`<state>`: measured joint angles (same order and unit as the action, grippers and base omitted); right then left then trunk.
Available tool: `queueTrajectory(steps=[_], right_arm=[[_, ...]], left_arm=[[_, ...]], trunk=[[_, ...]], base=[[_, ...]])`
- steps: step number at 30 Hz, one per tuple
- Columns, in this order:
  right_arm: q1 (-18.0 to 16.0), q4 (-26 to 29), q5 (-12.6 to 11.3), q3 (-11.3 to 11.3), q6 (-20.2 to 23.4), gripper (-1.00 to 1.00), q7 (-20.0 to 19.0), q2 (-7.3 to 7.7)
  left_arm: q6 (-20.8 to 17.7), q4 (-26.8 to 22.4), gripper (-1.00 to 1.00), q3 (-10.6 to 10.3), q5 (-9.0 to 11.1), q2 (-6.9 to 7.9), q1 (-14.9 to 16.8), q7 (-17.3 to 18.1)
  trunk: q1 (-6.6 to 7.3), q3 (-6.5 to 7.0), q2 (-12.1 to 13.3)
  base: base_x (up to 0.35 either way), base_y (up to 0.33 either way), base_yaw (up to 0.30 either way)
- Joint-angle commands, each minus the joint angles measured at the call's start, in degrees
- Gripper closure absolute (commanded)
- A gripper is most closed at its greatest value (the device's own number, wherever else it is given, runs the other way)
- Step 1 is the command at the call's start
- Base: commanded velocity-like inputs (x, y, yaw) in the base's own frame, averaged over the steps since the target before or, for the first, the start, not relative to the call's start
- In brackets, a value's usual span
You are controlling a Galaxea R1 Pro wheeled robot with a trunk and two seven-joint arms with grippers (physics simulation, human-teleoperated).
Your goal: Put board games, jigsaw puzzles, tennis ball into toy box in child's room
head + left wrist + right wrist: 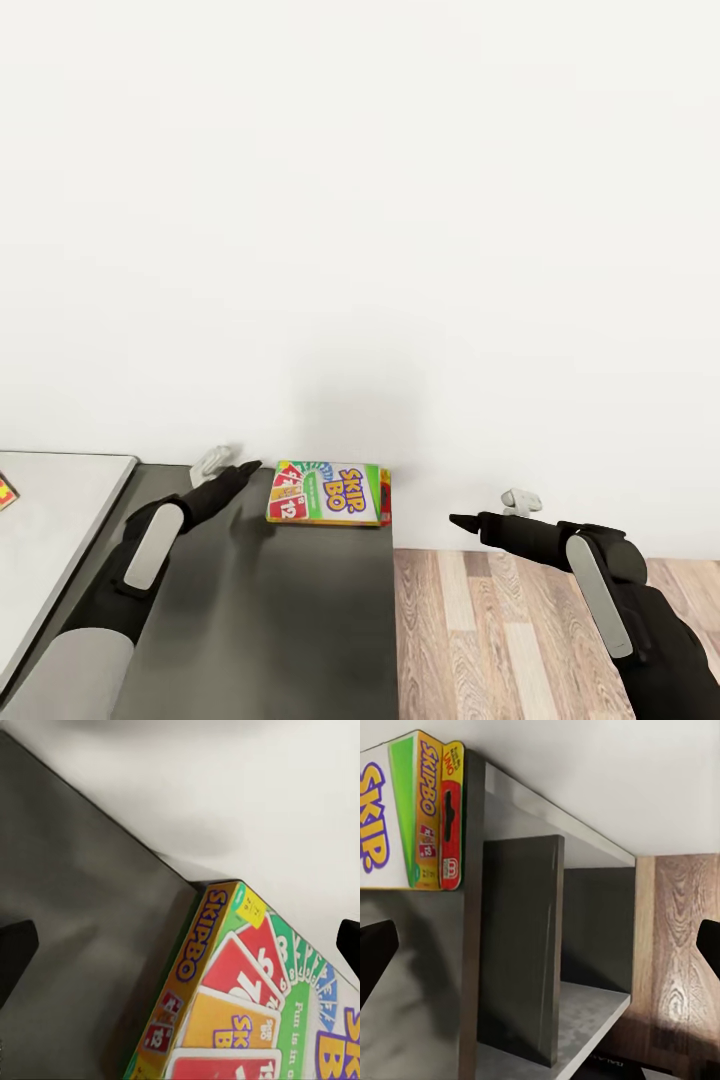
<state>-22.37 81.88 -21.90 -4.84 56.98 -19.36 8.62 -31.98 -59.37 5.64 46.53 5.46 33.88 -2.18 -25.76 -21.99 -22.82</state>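
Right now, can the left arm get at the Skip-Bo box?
Probably yes. The left gripper hovers just beside the Skip-Bo box on the dark grey cabinet top, fingers spread, with nothing between them. The box lies flat against the wall, so pinching it from the far side looks tight.

Skip-Bo box [328, 494] lies on the dark grey cabinet top [270, 620].

Game box [329, 494]: printed card, slight sheen, bright inks. Cabinet top [280, 620]: dark grey, matt, smooth. Desk top [50, 510]: light grey, smooth. Floor [500, 640]: wood planks, visible grain, faint gloss. Wall [360, 200]: plain white, matt. Arms: black, matt, pale grey panels.
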Motion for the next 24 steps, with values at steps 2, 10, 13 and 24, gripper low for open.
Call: queueTrajectory(steps=[2,10,13,24], right_arm=[[-0.05,0.03,0.50,-0.08,0.24,-1.00,-0.59,-0.01],[-0.05,0.03,0.48,-0.08,0.24,-1.00,-0.59,-0.01],[-0.05,0.03,0.47,-0.08,0.24,-1.00,-0.63,-0.01],[-0.05,0.03,0.46,-0.08,0.24,-1.00,-0.67,-0.01]], left_arm=[[-0.34,0.07,-1.00,0.07,0.49,-0.01,0.04,-0.23],[-0.36,0.28,-1.00,0.07,0.46,-0.01,0.05,-0.22],[-0.36,0.43,-1.00,0.07,0.45,-0.01,0.05,-0.21],[-0.34,2.57,-1.00,0.07,0.49,-0.01,0.05,-0.20]], trunk=[[-0.03,-0.21,-0.10],[-0.03,-0.83,-0.10],[-0.03,-1.03,-0.10],[-0.03,-1.22,-0.10]], base=[[0.000,0.000,0.000],[0.000,0.000,0.000],[0.000,0.000,0.000],[0.000,0.000,-0.040]])
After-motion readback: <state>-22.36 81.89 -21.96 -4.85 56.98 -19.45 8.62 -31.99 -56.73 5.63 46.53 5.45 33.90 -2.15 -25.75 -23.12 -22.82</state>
